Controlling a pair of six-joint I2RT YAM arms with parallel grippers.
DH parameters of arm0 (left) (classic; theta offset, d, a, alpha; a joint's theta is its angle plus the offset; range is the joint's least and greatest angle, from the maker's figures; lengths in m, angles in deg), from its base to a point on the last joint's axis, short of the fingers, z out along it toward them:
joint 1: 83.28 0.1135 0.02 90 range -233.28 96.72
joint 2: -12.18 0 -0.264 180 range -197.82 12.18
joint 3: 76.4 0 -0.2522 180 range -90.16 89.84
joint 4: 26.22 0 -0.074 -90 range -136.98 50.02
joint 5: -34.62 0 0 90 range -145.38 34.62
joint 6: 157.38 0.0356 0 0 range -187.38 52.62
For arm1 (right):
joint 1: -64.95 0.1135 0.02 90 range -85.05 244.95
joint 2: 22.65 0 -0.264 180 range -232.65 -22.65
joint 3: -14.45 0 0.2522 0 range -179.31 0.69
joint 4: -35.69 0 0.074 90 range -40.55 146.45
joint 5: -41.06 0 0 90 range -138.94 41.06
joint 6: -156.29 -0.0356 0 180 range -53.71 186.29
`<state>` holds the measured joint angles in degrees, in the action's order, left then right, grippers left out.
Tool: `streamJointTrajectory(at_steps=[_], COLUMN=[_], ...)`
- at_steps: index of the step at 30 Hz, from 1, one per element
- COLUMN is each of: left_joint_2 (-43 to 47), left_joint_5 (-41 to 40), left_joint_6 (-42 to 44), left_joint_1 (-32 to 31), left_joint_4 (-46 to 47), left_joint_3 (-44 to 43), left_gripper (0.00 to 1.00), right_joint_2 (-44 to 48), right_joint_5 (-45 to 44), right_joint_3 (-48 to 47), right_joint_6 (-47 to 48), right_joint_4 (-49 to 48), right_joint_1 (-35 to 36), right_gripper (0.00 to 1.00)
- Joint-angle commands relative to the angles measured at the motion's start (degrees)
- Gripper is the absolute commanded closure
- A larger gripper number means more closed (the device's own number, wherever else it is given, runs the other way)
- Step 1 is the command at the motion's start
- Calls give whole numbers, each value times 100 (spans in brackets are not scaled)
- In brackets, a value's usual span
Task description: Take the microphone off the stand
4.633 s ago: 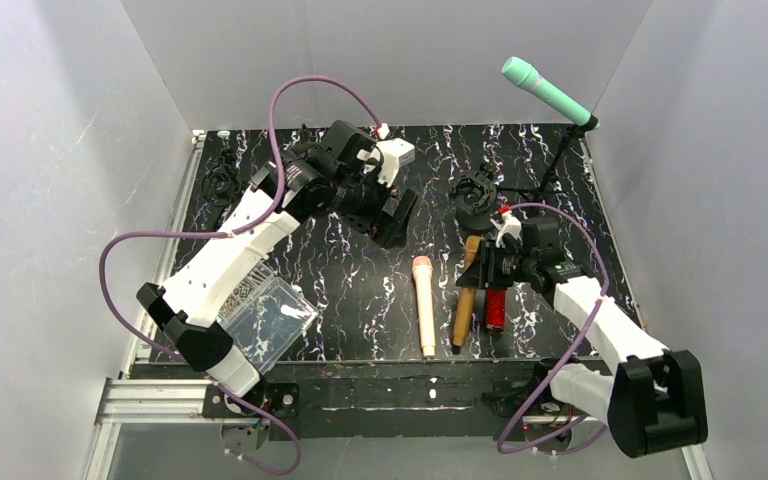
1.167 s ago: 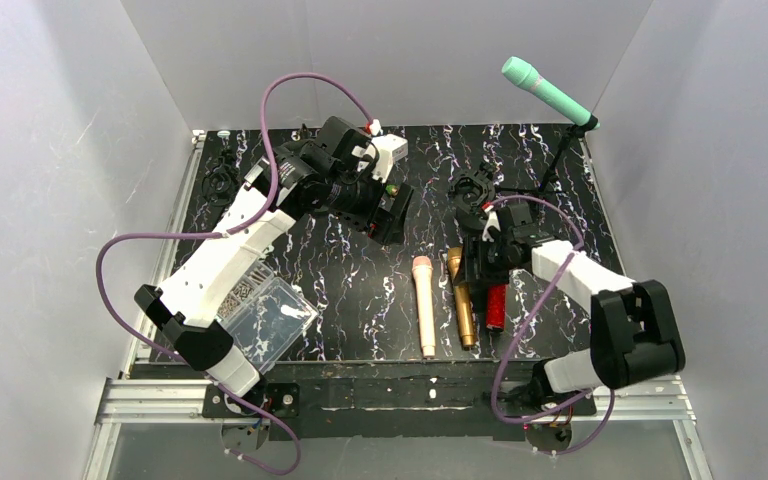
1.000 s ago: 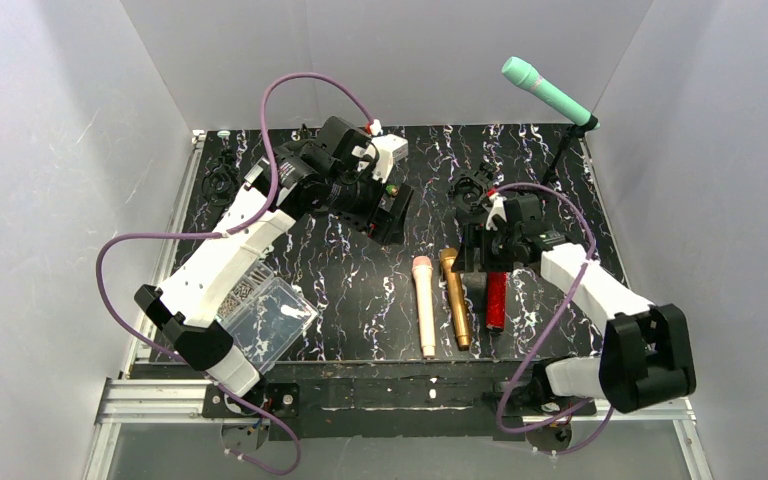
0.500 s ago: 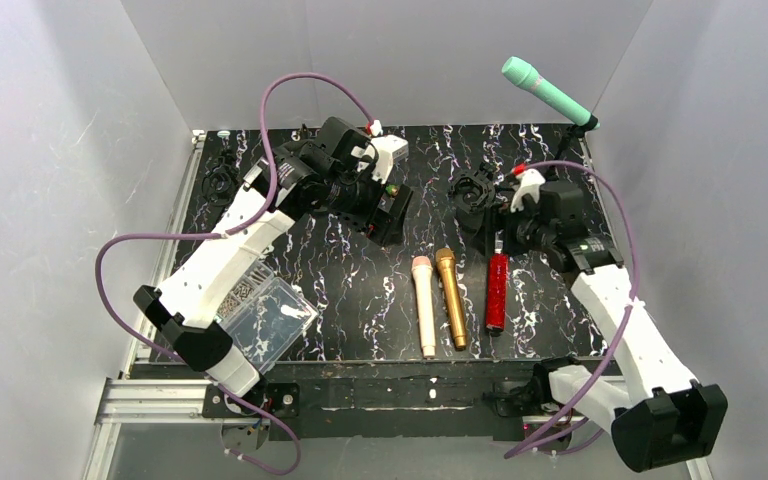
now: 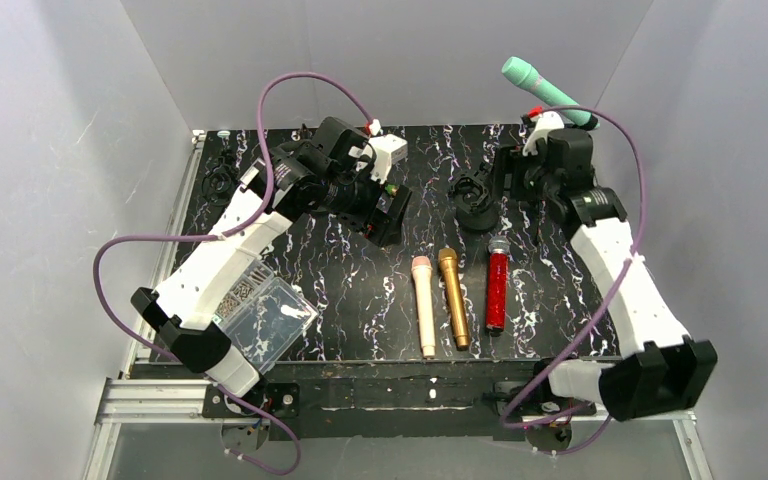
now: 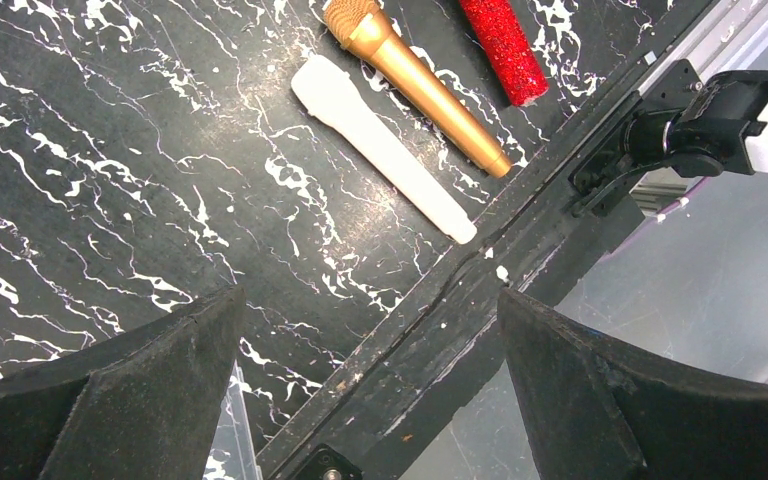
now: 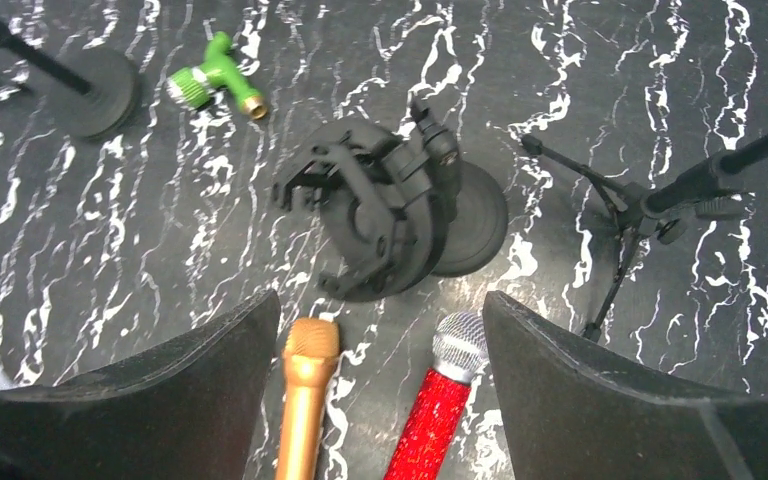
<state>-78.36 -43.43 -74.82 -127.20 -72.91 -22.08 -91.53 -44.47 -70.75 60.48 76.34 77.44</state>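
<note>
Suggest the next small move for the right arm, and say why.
Probably lift the right tool up and back toward the teal handheld microphone, then line its open fingers around the handle. That microphone sits clipped on the thin black tripod stand, while the tool is open, empty and pointed down at the table, not at the microphone.

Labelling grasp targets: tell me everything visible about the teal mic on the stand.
The teal microphone is a slim, matte, plastic-looking handheld, its rounded head the same colour. It sits tilted atop the black stand at the table's rear right corner, head raised toward the left. The right arm lies just beneath it in the top view; contact there cannot be told.
</note>
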Motion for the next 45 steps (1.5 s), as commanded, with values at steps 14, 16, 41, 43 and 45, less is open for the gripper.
streamJointTrajectory(at_steps=[14,16,41,43,45], left_joint_2=[152,127,-57,-72,-90], left_joint_5=[145,159,125,124,124], left_joint_6=[-24,-42,-34,-40,-47], left_joint_1=[33,39,41,36,37], left_joint_4=[-247,-248,-320,-320,-316], left_joint_3=[-64,-80,-289,-304,-319], left_gripper=[2,2,2,2,2], right_joint_2=[-1769,-1910,-3261,-3339,-3449], right_joint_5=[-168,-149,611,584,527], right_joint_3=[-542,-586,-1626,-1736,-1880], right_joint_6=[-18,31,-297,-298,-287], right_joint_4=[-280,-281,-457,-478,-508], right_joint_1=[-80,-80,111,251,402], right_gripper=[17,17,66,69,71])
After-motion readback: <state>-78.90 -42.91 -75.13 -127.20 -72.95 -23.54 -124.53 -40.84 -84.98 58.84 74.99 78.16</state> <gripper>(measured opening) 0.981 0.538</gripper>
